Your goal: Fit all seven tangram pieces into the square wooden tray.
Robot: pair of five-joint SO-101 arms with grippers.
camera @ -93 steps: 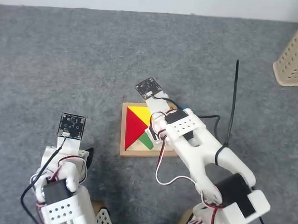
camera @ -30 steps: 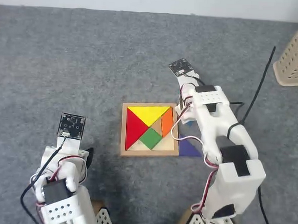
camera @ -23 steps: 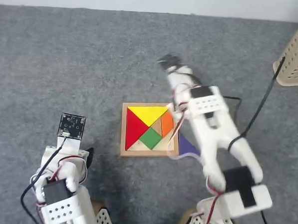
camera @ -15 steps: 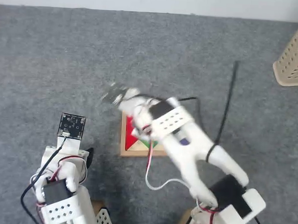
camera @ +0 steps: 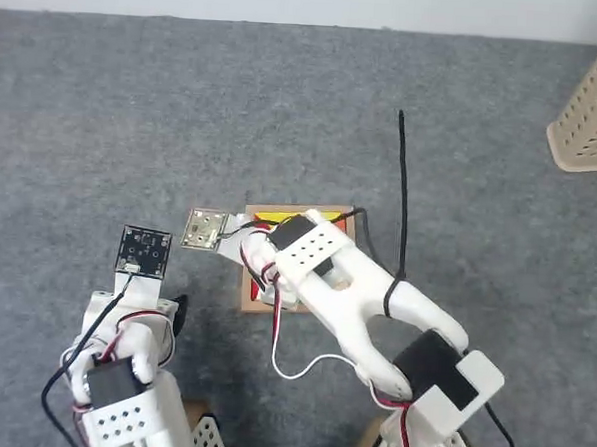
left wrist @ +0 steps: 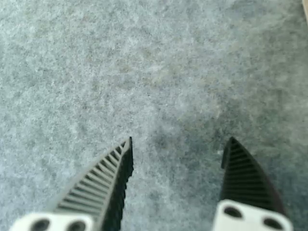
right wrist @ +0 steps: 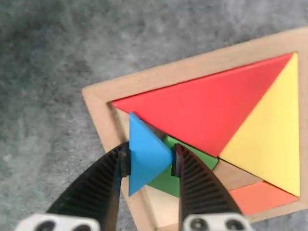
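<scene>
The square wooden tray [right wrist: 98,113] holds a red triangle [right wrist: 202,113], a yellow triangle [right wrist: 267,137], a green piece [right wrist: 166,180] and an orange piece [right wrist: 260,197]. My right gripper [right wrist: 150,149] is shut on a small blue triangle [right wrist: 144,166], held just above the tray corner beside the red and green pieces. In the high view the right arm [camera: 326,270] lies across the tray [camera: 309,210] and hides most of it. My left gripper [left wrist: 178,142] is open over bare carpet, at the lower left of the high view.
Grey carpet covers the whole table. A beige slotted container [camera: 595,99] stands at the far right edge. A black cable [camera: 402,199] rises from the right arm behind the tray.
The right arm swung from the tray's right side across to its left front corner, carrying the blue triangle. The left arm has not moved.
</scene>
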